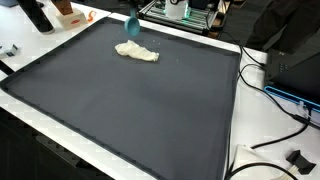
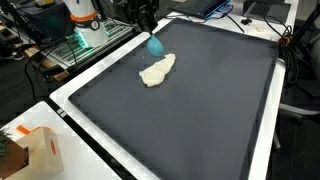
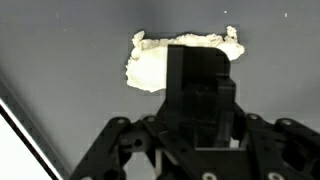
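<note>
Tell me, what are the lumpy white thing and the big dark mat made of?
The white thing looks like soft, matte dough: it lies in a lump, with ragged edges in the wrist view. The dark mat looks like rubber or foam, matte and flat, with no shine; which of the two is hard to tell.
</note>
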`<state>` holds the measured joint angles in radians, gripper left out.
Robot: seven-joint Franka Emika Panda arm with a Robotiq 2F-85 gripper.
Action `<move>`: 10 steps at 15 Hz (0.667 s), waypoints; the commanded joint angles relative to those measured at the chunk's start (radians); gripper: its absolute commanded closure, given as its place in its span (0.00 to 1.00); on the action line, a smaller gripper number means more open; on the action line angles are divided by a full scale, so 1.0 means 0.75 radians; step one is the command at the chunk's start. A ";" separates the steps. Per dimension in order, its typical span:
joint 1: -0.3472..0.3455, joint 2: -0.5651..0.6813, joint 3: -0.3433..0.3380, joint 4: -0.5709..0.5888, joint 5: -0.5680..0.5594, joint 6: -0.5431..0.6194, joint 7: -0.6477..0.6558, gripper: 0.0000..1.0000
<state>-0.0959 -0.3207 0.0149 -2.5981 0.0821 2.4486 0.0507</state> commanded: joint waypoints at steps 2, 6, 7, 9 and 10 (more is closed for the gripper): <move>0.022 -0.050 0.021 0.053 -0.097 -0.167 0.072 0.73; 0.038 -0.031 0.012 0.077 -0.098 -0.181 0.052 0.73; 0.040 -0.032 0.014 0.084 -0.101 -0.187 0.054 0.48; 0.041 -0.029 0.012 0.084 -0.100 -0.187 0.054 0.48; 0.041 -0.027 0.011 0.084 -0.100 -0.187 0.054 0.48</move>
<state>-0.0810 -0.3407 0.0392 -2.5367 0.0141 2.3107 0.0860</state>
